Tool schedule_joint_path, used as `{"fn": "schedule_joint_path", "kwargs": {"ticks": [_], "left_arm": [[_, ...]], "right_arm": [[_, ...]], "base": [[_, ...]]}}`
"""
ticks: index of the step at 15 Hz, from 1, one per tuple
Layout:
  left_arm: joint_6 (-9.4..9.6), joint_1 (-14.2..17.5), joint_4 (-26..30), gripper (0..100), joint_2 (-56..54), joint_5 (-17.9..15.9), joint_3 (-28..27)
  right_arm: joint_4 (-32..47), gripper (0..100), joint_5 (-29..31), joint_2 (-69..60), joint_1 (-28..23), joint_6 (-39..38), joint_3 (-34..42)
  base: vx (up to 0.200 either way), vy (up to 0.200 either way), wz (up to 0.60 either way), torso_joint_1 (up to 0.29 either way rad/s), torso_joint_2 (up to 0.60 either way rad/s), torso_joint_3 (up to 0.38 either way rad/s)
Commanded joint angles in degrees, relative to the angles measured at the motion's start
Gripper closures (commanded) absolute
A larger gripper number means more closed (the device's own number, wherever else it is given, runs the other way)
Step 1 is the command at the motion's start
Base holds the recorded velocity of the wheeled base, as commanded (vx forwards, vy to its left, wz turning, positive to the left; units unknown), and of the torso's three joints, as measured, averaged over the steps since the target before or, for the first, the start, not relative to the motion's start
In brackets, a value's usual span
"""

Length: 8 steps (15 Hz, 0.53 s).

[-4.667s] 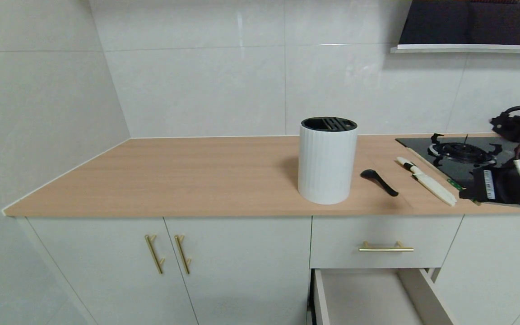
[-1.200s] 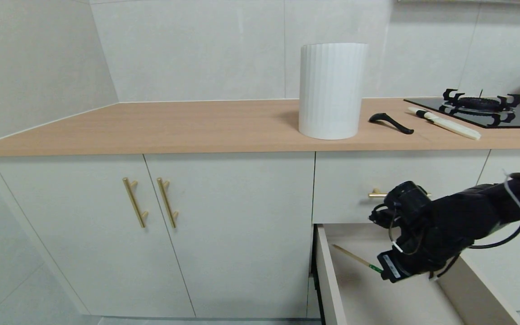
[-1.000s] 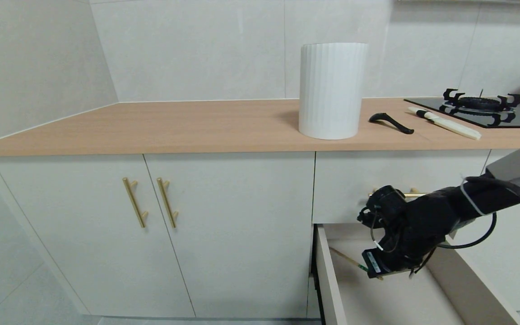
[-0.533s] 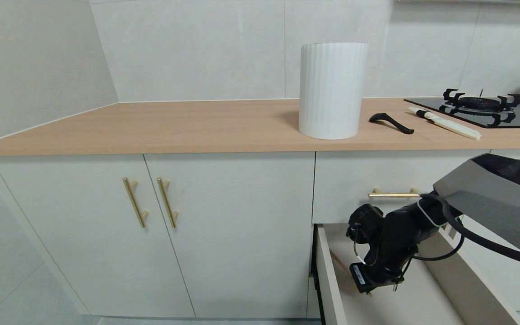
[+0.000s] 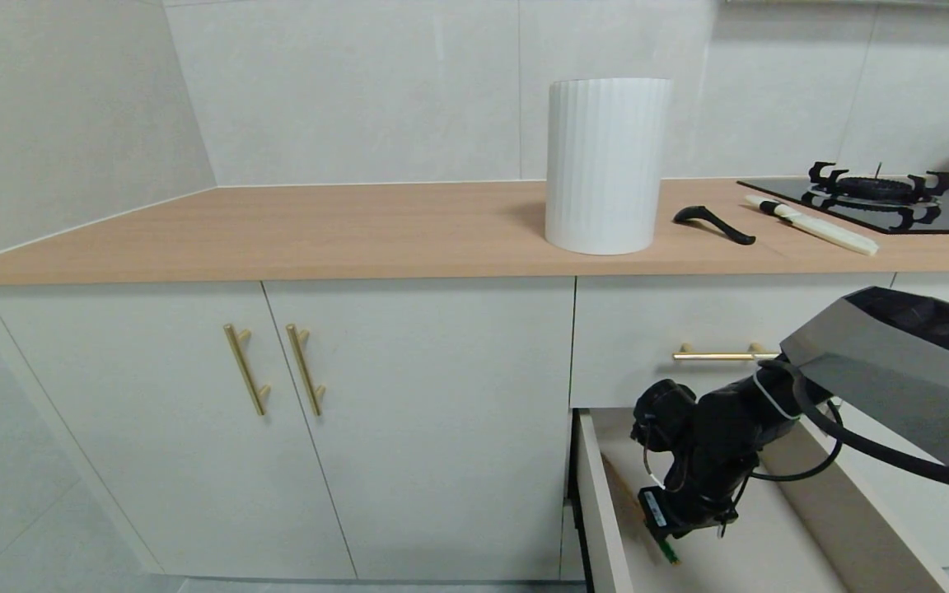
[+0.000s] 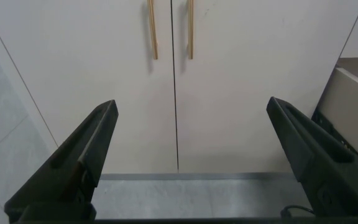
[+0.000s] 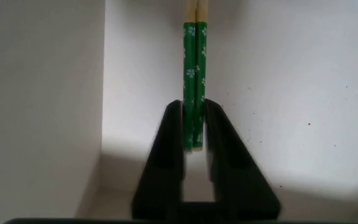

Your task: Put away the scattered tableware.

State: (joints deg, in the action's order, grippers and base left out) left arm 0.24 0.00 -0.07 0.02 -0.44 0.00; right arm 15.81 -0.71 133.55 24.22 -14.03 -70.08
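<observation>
The right gripper point(image 7: 194, 109) is releasing a pair of green-ended, flower-patterned wooden chopsticks point(image 7: 195, 56) — jaws opening around them — inside the open white drawer point(image 5: 598, 511) (at 5 o'clock from the white ribbed cylindrical holder point(image 5: 606, 165)). The left gripper point(image 6: 191, 109) is hanging spread wide, holding nothing.

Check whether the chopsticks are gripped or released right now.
Being released. The right gripper has its jaws opening around the chopsticks at their green ends, low inside the open drawer, near its side wall.
</observation>
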Motion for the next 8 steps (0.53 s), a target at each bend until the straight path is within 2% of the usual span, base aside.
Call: {"fn": "schedule_joint_path", "kwargs": {"ticks": [1, 8], "left_arm": [[0.02, 0.00, -0.01, 0, -0.02, 0.00, 0.00], [0.02, 0.00, -0.01, 0, -0.02, 0.00, 0.00]], "right_arm": [[0.01, 0, -0.08, -0.13, 0.04, -0.03, 0.03], [0.10, 0, -0.17, -0.48, 0.04, -0.03, 0.21]], "base": [[0.000, 0.000, 0.00, 0.000, 0.00, 0.000], [0.000, 0.000, 0.00, 0.000, 0.00, 0.000]]}}
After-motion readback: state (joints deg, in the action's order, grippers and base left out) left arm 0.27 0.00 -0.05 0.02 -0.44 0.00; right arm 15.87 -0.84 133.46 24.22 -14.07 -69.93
